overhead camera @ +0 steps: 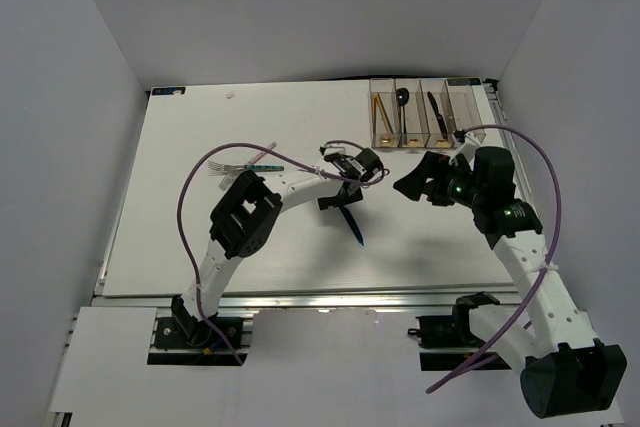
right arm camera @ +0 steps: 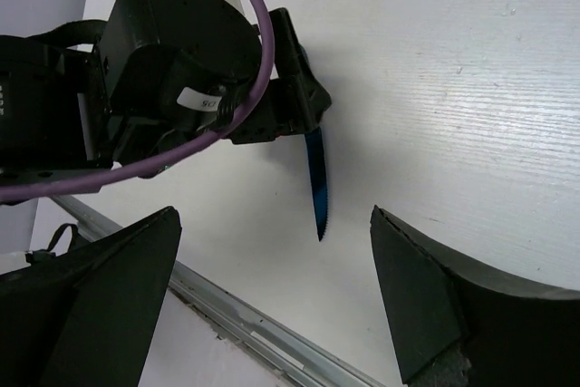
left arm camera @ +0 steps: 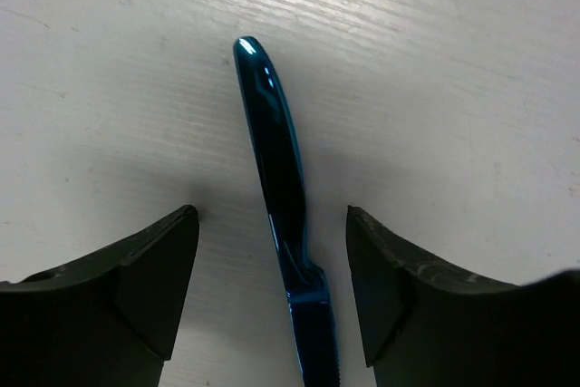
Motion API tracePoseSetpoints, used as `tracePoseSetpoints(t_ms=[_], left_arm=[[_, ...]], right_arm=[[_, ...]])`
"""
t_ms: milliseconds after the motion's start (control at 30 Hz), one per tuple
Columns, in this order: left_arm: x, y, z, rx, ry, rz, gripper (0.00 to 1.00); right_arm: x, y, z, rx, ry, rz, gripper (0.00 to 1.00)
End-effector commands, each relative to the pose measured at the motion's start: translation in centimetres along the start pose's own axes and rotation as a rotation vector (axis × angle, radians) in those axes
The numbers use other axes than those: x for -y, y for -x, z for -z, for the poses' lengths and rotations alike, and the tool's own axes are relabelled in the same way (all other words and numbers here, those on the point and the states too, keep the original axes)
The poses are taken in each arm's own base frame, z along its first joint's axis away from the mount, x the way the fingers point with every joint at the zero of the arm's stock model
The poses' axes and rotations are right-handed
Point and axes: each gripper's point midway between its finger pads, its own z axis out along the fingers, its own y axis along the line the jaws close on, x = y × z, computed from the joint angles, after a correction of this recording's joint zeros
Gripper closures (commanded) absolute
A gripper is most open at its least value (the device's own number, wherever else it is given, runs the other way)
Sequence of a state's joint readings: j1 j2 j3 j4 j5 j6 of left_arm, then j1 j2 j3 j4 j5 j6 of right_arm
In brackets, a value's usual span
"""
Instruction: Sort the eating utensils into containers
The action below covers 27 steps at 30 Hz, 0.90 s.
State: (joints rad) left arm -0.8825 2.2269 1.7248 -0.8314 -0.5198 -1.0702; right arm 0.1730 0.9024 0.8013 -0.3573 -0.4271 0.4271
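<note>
A blue knife (left arm camera: 281,178) lies flat on the white table (overhead camera: 200,247), its serrated blade (right arm camera: 315,189) pointing toward the near edge. My left gripper (left arm camera: 272,219) stands open over it, one finger on each side of the handle with a gap on both sides. In the top view the left gripper (overhead camera: 338,199) is at the table's middle and the knife (overhead camera: 353,229) sticks out below it. My right gripper (overhead camera: 418,179) hangs open and empty to the right, aimed at the left gripper (right arm camera: 272,115). A silver fork (overhead camera: 240,165) lies at the left. The containers (overhead camera: 452,97) stand at the back right.
In the containers lie orange chopsticks (overhead camera: 380,112), a black spoon (overhead camera: 401,102) and a dark knife (overhead camera: 436,109). A purple cable (overhead camera: 195,187) loops over the left arm, another (overhead camera: 545,162) over the right arm. A metal rail (right arm camera: 263,324) runs along the table's near edge.
</note>
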Motion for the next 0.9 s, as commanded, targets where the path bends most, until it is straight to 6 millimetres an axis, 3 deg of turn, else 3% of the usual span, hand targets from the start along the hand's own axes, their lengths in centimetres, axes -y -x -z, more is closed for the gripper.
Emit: tracePoseSetpoints(t_ms=[0, 233, 267, 333, 400, 500, 600, 867], left_arm=[[-1.8, -0.1, -0.5, -0.073, 0.051, 0.000, 0.28], [-2.7, -0.1, -3.1, -0.168, 0.089, 0.044, 0.30], [-1.9, 0.3, -3.0, -0.170, 0.074, 0.048, 0.30], [-1.6, -0.6, -3.8, -0.203, 0.075, 0.038, 0.30], [-1.5, -1.5, -4.2, -0.233, 0.075, 0.036, 0.38], [-2.0, -2.4, -4.5, -0.254, 0.087, 0.041, 0.47], [-2.2, -2.8, -4.1, -0.264, 0.074, 0.064, 0.49], [-2.2, -3.6, -3.1, -0.275, 0.069, 0.065, 0.42]], right_arm=[[-1.4, 2.2, 1.4, 0.061, 0.000, 0.034, 0.11], [-1.6, 2.7, 1.7, 0.071, -0.011, 0.043, 0.11], [-1.6, 2.8, 1.7, 0.070, -0.012, 0.041, 0.11], [-1.6, 2.9, 1.7, 0.072, -0.013, 0.039, 0.11], [-1.7, 2.9, 1.7, 0.070, -0.013, 0.041, 0.11], [-1.6, 2.9, 1.8, 0.071, -0.014, 0.044, 0.11], [-1.6, 2.9, 1.8, 0.067, -0.020, 0.046, 0.11], [-1.8, 2.9, 1.8, 0.066, -0.004, 0.049, 0.11]])
